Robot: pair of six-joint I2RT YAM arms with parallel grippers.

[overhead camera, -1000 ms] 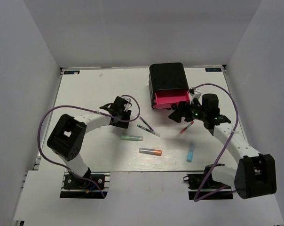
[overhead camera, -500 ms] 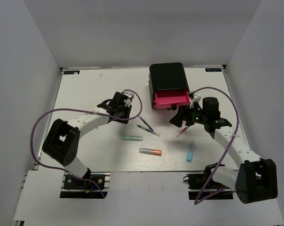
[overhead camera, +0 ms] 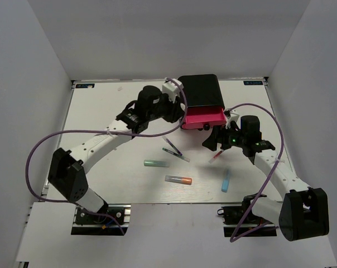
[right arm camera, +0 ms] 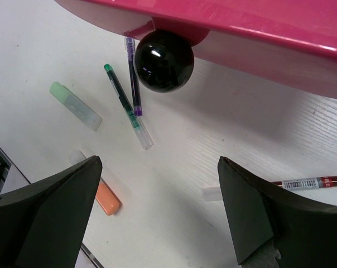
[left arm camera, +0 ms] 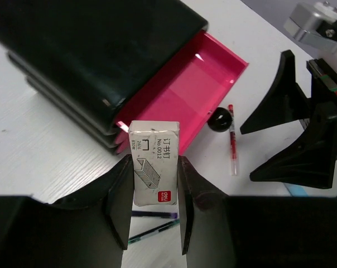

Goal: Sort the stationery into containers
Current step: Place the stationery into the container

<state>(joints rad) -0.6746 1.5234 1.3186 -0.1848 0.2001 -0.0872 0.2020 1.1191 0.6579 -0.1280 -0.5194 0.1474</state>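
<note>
Now the left gripper [left arm camera: 153,163] is clamped on a white staple box [left arm camera: 153,149], hovering by the near-left corner of the open pink drawer [left arm camera: 197,88] of the black case [left arm camera: 90,44], possibly just short of its rim. The right gripper [right arm camera: 158,163] stands wide and empty before the knob [right arm camera: 163,60], with the red pen [right arm camera: 313,182] lying beside it on the table.

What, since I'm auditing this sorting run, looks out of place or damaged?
Nothing looks damaged or spilled. The pink drawer is pulled out and empty; the left gripper holds a white box near it. The purple pen and green pen lie unsorted on the table.
</note>
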